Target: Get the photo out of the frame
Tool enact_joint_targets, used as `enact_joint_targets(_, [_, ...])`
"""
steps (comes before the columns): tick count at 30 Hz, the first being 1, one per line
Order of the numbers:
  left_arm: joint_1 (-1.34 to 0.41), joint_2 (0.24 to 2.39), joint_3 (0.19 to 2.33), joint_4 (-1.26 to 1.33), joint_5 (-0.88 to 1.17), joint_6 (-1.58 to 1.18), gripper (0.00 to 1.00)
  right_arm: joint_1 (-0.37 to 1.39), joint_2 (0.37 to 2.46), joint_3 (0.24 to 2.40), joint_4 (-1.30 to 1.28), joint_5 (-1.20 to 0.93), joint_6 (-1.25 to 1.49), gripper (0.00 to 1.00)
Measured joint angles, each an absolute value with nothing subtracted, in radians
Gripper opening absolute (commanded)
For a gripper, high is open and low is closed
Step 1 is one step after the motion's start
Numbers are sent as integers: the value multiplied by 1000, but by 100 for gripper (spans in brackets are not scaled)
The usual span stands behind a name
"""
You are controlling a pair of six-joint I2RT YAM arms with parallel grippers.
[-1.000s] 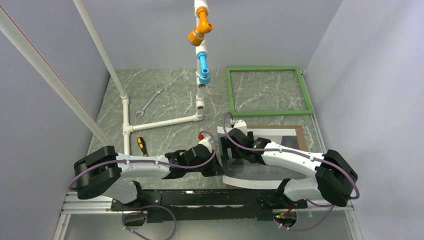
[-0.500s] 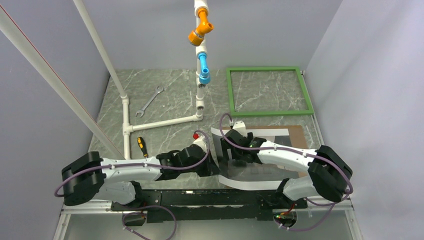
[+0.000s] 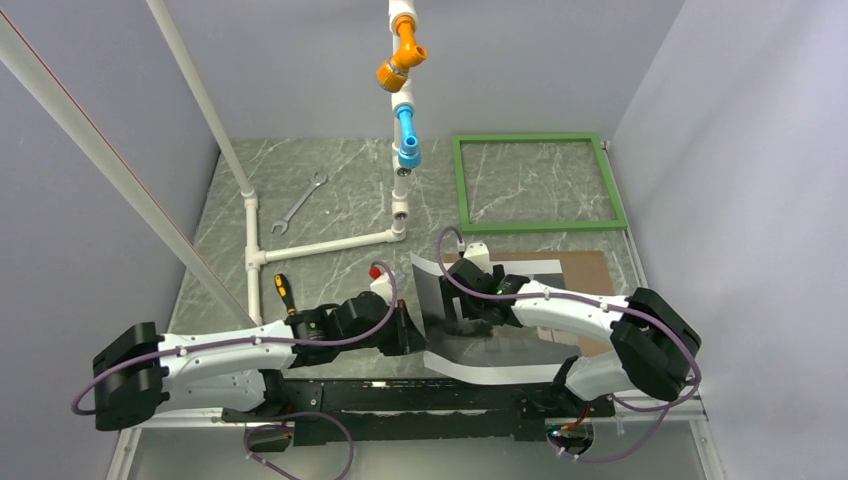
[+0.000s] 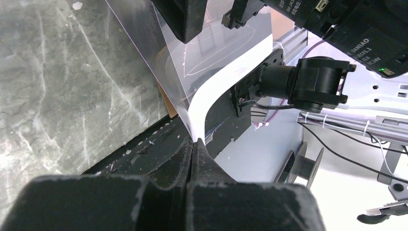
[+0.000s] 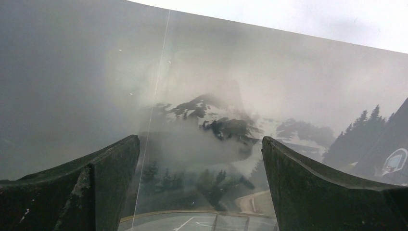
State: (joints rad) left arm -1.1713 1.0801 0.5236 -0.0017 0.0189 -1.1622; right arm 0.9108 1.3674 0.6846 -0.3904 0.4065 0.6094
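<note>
The frame lies empty at the far right corner — the photo is out, curled above the backing panel by the near edge. Its border is clenched by the left gripper; the right gripper is spread open. Only setting down is judged left.

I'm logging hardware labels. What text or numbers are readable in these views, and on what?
"DAMIAO": white print on the right arm's black housing, left wrist view, slanted, roughly legible.
Line beneath it: too small to read.
No other readable text in any view.
</note>
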Motion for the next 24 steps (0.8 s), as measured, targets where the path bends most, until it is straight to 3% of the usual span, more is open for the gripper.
enact_joint_targets(13, [-1171,845,516,-258,-73,-1099,0,911,1408,693,-365,383,604,99])
enact_joint_targets(24, [-1171,636,632,-536,-160,-1023,0,912,1436,722,-352,355,591,98])
